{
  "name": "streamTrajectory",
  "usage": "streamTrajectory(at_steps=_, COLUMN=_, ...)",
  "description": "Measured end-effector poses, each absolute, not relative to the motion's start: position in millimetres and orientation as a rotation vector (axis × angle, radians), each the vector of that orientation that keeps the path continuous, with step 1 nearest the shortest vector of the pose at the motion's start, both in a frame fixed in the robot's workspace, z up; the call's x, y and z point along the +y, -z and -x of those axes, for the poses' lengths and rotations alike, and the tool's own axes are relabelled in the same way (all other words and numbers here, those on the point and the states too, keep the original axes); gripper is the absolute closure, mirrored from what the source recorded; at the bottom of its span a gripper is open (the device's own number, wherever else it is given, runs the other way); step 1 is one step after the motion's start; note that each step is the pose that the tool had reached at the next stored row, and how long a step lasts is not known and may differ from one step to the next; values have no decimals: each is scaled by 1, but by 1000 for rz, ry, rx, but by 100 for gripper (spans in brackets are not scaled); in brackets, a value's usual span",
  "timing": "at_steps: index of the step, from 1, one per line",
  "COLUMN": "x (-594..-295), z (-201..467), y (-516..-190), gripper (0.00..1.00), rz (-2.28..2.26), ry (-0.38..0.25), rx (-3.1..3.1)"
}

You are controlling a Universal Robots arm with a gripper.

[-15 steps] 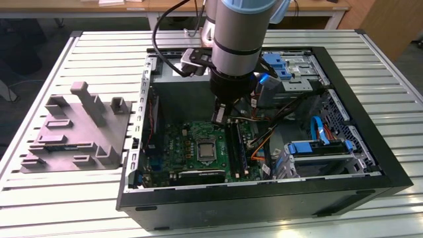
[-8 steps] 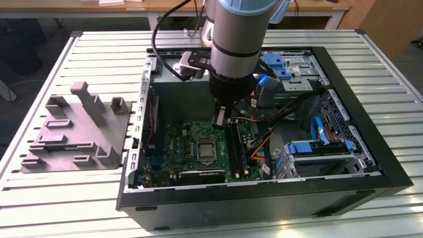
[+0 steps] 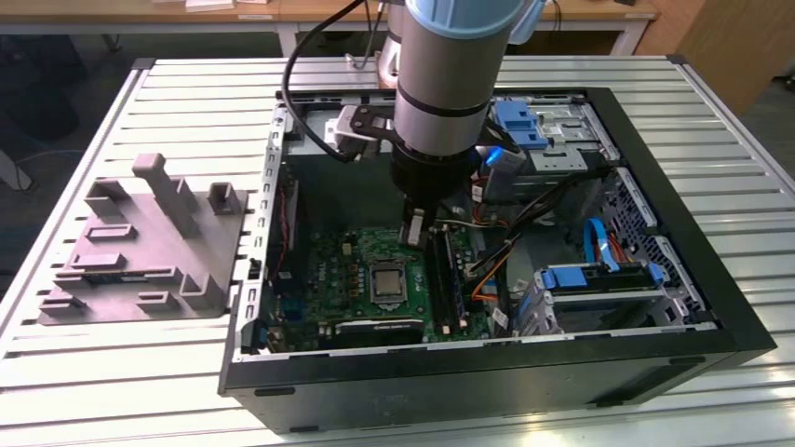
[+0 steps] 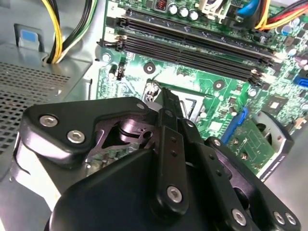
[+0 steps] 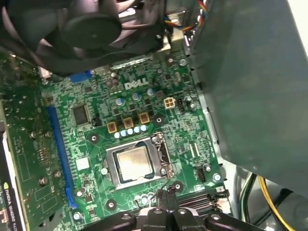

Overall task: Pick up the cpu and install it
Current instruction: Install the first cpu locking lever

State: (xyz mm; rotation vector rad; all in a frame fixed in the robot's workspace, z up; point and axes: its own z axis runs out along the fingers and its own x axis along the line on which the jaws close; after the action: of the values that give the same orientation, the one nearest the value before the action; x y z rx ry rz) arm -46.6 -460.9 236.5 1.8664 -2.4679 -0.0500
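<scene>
On the exterior view's left you see the grey moulded plastic block [image 3: 147, 244] on the slatted table [image 3: 74, 372]. Rightward, your black gripper [image 3: 416, 226] hangs clenched and empty above the green motherboard [image 3: 360, 270]; the small silver-grey square cpu [image 5: 135, 161] sits in its socket frame [image 5: 111, 169].

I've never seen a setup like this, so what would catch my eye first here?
Probably the big grey robot arm reaching down into an open computer case on a slatted table. Below its gripper lies the green motherboard, and in the first wrist view the silver cpu sits in its socket. A grey plastic holder block stands at the exterior view's left.
</scene>
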Motion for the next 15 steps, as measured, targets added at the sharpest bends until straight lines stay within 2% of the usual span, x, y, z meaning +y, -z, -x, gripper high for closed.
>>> streamTrajectory(at_steps=15, x=-466, z=47, y=-234, gripper=89, rz=-1982, ry=45, rx=-2375)
